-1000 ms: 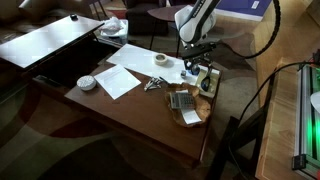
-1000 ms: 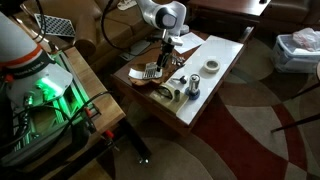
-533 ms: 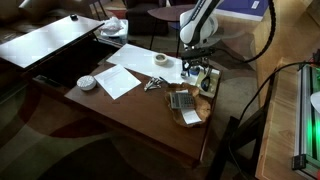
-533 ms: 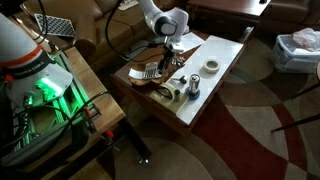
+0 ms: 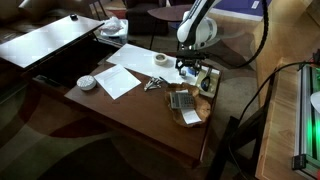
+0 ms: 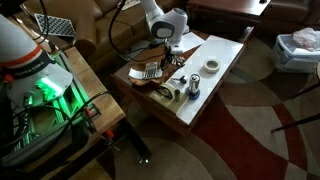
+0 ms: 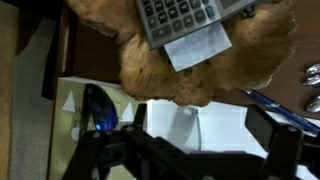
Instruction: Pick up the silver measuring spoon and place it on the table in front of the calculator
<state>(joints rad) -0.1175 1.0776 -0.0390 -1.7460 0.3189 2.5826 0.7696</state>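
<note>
While the claw [image 5: 190,69] hangs spread wide, the silver spoon [image 5: 153,84] lies apart.

The table [image 5: 130,115] is dark reddish-brown, its paper sheets [image 5: 122,78] white. The measuring spoon [image 5: 153,84] is silver. The calculator [image 7: 185,15] is grey with gridded keys, over a mottled tan object [image 7: 235,60].

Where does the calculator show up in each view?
In an exterior view: calculator right of centre.
In an exterior view: calculator left of centre.
Wrist view: calculator at the top edge, cropped.
Shared landmark: the white paper sheet, in all three.
</note>
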